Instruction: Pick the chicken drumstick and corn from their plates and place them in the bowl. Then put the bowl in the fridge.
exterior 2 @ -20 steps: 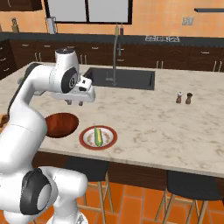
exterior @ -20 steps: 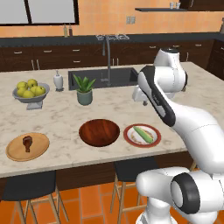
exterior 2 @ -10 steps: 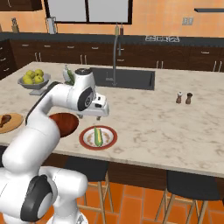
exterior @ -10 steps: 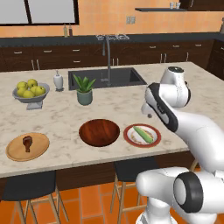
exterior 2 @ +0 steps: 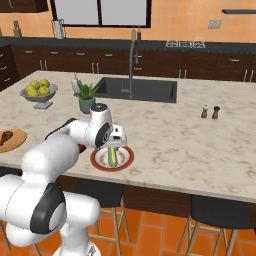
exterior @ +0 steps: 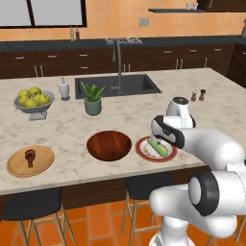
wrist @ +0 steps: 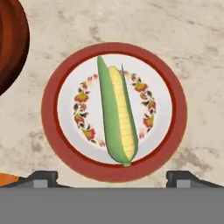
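The corn lies lengthwise on the white plate with the red-brown rim, straight below my open gripper, whose fingertips stand wide apart and hold nothing. From the base, the gripper hovers just above the corn near the counter's front edge. The dark wooden bowl sits empty to the plate's left. On the tan wooden plate at the far left rests the chicken drumstick. The fridge is out of view.
A grey fruit bowl, a soap dispenser and a potted plant stand behind the plates, beside the sink. Salt and pepper shakers are at the right. Stools are tucked under the counter's front.
The arm has swung down and forward from above the counter to hover over the corn's plate, and the jaws have stayed open.
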